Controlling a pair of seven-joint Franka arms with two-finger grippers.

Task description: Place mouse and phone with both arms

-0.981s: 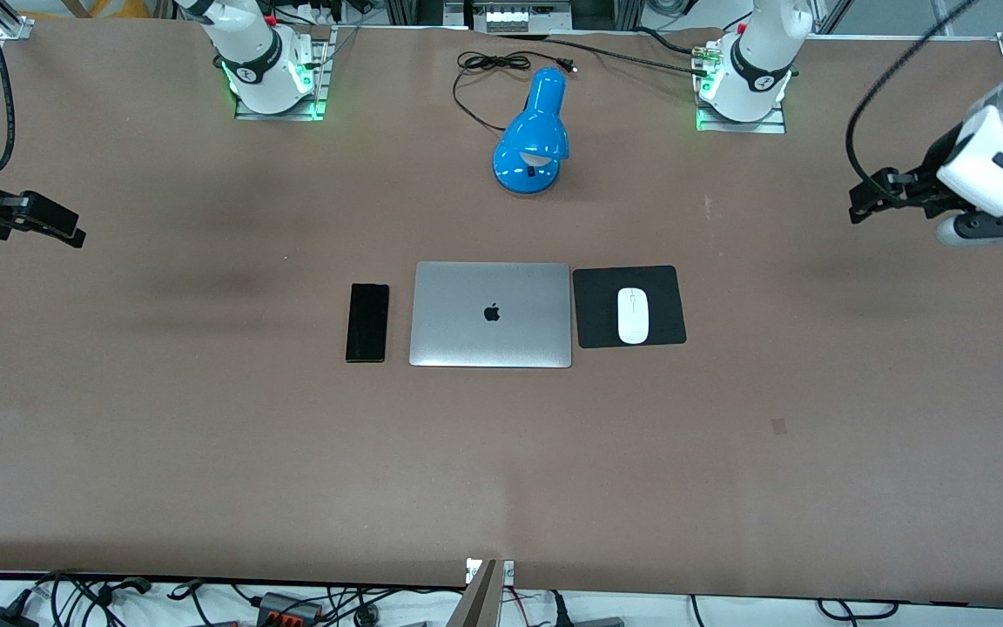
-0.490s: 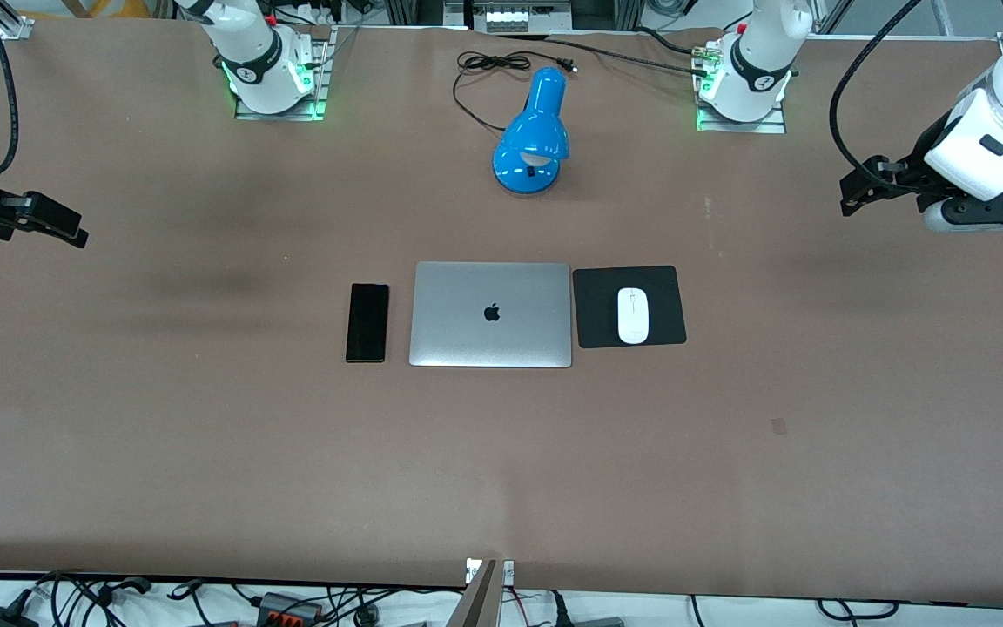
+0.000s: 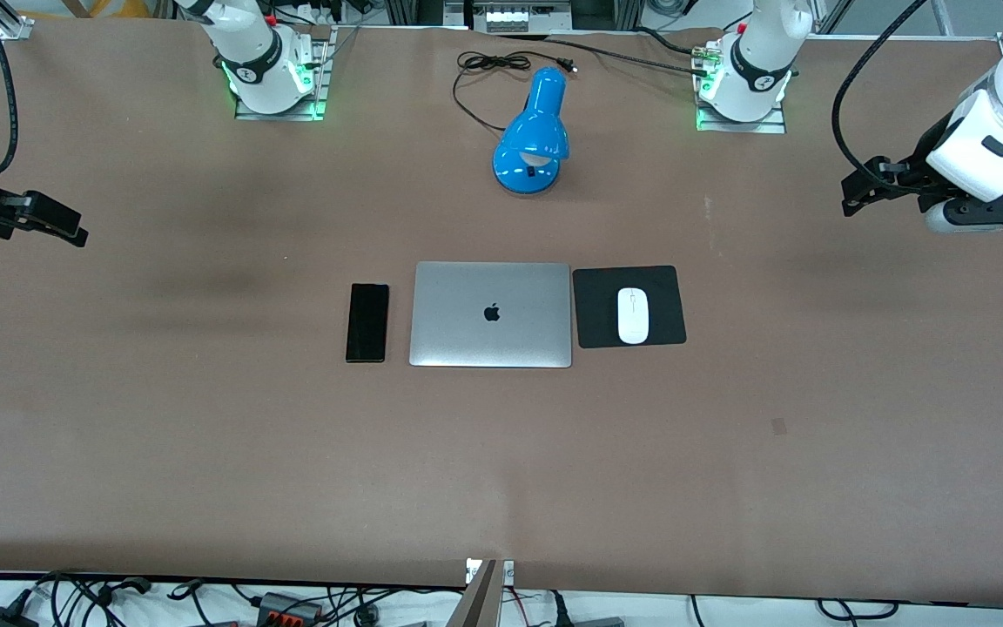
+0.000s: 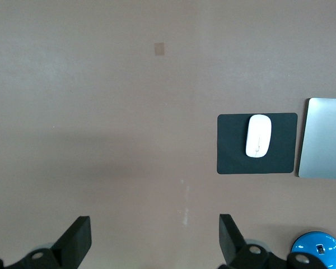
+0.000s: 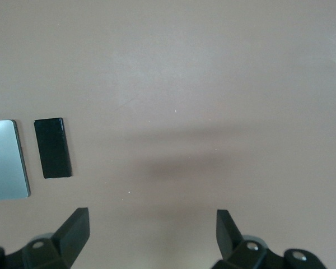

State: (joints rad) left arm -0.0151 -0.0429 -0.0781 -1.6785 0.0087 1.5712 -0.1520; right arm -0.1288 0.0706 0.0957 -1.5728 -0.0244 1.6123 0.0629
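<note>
The white mouse lies on a square black mat beside the closed silver laptop, toward the left arm's end. It also shows in the left wrist view. The black phone lies flat on the table beside the laptop, toward the right arm's end, and shows in the right wrist view. My left gripper is open and empty, up over bare table at the left arm's end. My right gripper is open and empty, up over bare table at the right arm's end.
A blue desk lamp lies on the table between the two arm bases, its black cord coiled beside it. The brown table stretches wide around the laptop.
My left gripper has risen a little and shifted slightly toward the arm bases. My right gripper has barely moved. The mouse and the phone have not moved.
</note>
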